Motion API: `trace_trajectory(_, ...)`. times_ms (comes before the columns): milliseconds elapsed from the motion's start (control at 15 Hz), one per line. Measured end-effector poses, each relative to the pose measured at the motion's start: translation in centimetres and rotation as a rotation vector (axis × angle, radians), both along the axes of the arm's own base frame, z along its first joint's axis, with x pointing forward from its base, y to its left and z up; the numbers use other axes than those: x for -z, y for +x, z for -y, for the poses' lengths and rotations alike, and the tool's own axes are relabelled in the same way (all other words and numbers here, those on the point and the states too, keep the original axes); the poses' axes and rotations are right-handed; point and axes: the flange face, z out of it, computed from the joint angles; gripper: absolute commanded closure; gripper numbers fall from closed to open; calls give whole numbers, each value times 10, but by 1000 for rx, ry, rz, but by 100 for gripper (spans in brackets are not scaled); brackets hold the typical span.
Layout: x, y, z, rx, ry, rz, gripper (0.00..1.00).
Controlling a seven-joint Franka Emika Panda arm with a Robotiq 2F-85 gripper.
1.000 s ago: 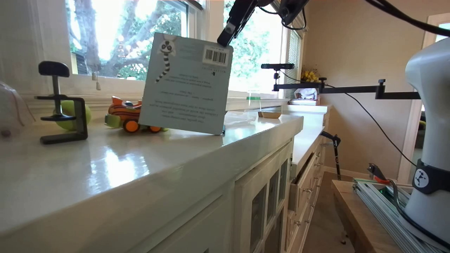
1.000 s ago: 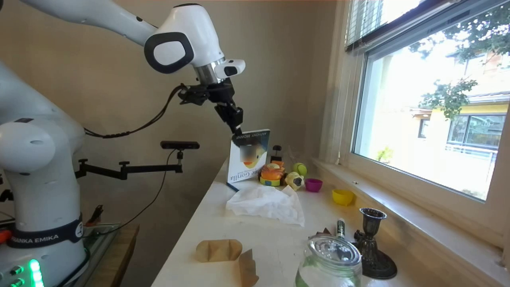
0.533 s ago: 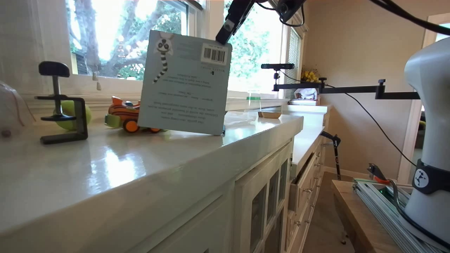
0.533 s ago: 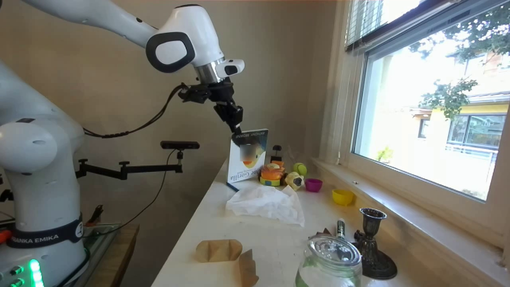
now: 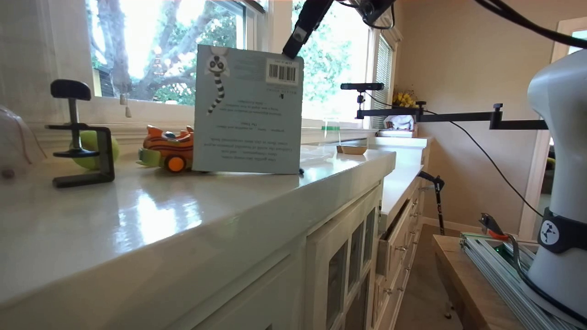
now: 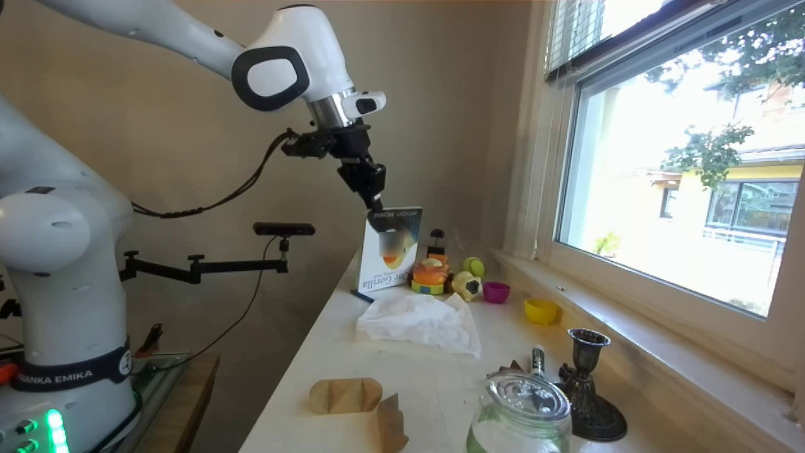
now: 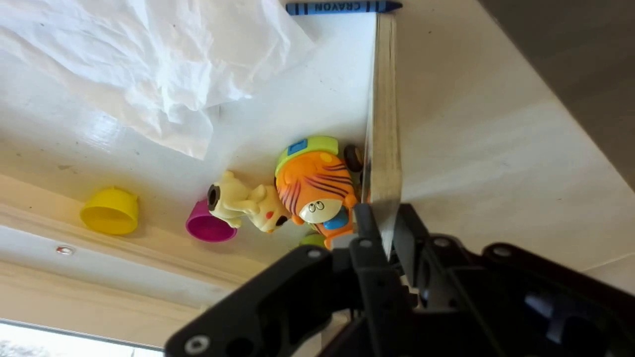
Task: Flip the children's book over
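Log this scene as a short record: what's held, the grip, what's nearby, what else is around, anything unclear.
Held: children's book, roughly upright, barcode near the top
Grip: gripper shut on it near an upper corner
Nearby: orange striped toy car, blue crayon
Other items: crumpled white sheet, purple cup, yellow cup, black C-clamp, glass jar, dark candlestick
Unclear: whether the children's book touches the counter

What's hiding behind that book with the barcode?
In an exterior view, an orange toy car pokes out from behind the book, which covers its other end and anything directly behind. The wrist view also shows a pale toy figure beside the car.
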Motion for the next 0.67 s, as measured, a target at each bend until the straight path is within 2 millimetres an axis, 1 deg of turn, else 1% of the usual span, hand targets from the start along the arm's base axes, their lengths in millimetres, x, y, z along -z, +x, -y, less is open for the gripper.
trace_trajectory(200,-7,2,2,-9,-36,11,96)
trace_trajectory(667,-31,10,8,-11,-91,60,96)
